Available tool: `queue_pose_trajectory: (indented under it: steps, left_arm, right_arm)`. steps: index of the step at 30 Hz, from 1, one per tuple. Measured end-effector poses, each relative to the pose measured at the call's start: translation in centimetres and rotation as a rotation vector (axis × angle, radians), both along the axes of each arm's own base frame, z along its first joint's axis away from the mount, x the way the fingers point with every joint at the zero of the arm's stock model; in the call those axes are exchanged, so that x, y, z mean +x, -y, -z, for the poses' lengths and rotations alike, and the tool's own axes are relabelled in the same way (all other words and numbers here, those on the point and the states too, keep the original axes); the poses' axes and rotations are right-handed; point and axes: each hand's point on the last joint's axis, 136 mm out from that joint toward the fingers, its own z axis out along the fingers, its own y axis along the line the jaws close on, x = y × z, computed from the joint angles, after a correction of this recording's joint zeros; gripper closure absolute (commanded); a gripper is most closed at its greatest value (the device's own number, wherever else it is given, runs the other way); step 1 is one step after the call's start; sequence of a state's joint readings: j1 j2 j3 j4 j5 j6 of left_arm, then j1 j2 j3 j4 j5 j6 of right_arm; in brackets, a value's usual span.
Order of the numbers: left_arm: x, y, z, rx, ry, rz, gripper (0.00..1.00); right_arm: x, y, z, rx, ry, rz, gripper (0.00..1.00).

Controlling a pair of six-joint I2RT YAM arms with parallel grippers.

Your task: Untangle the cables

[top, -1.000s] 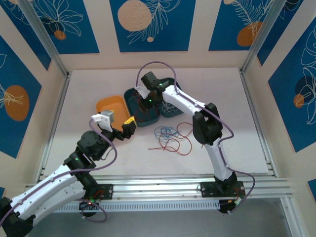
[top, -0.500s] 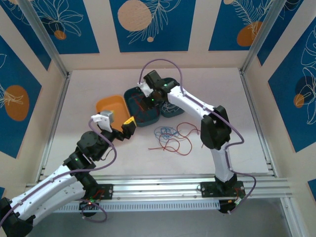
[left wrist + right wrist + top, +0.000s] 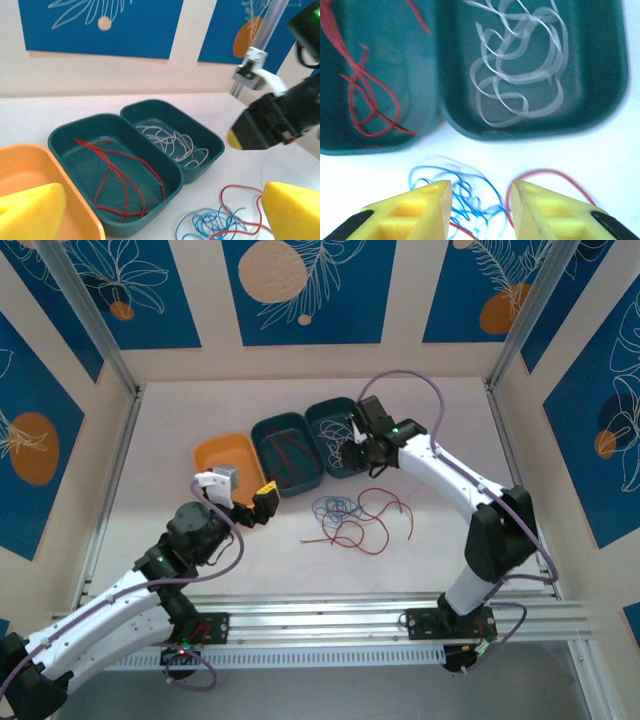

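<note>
Just ahead of my released right jaws, the blue-and-red cable tangle (image 3: 461, 190) lies on the surface (image 3: 620, 155), beside the teal trays (image 3: 600, 30).

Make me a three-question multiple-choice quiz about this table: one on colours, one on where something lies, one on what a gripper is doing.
1. The loose tangle of thin wires on the white table is:
A. red and blue
B. white and green
C. all white

2. The thin white wires lie:
A. on the table
B. in the dark teal plastic tray on the right
C. under the tangle

3. The right gripper is:
A. open and empty
B. shut on a white wire
C. shut on a red wire

Answers:
1. A, red and blue strands loop together there.
2. B, the white loops sit inside that tray in the right wrist view.
3. A, its yellow fingers stand apart and pinch nothing.
</note>
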State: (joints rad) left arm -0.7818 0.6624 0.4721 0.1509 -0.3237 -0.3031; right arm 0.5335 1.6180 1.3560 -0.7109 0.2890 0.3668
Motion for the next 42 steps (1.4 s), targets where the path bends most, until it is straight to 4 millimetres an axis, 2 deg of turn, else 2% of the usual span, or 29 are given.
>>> queue_pose_trajectory:
  steps: [6,12,17,24,27,32,37,42]
  left_arm:
    - [0.8,1.0,1.9,0.050,-0.061,0.008,0.00]
    - [1.5,2.7,3.1,0.081,-0.115,0.048,0.00]
    - [1.8,4.0,4.0,0.098,-0.157,0.086,0.00]
    - [1.9,5.0,3.9,0.087,-0.174,0.124,0.00]
    - [1.8,5.1,4.1,0.086,-0.181,0.129,0.00]
    - [1.9,5.3,4.5,0.093,-0.190,0.130,0.00]
    - [1.9,5.5,5.1,0.101,-0.207,0.139,0.00]
    - [1.9,5.6,5.1,0.100,-0.209,0.146,0.00]
  right_arm:
    - [-4.8,5.1,3.7,-0.027,-0.145,0.179,0.64]
    - [-7.7,7.9,6.1,0.014,-0.250,0.339,0.63]
    - [-8.8,9.2,7.8,0.051,-0.321,0.441,0.58]
    - [-8.1,11.5,9.2,0.147,-0.365,0.592,0.47]
    - [-8.1,11.8,9.8,0.190,-0.381,0.626,0.43]
    - [-7.7,11.1,10.3,0.233,-0.397,0.624,0.42]
    - [-7.6,10.1,11.2,0.196,-0.423,0.607,0.42]
    - [-6.6,8.6,11.8,0.140,-0.420,0.576,0.41]
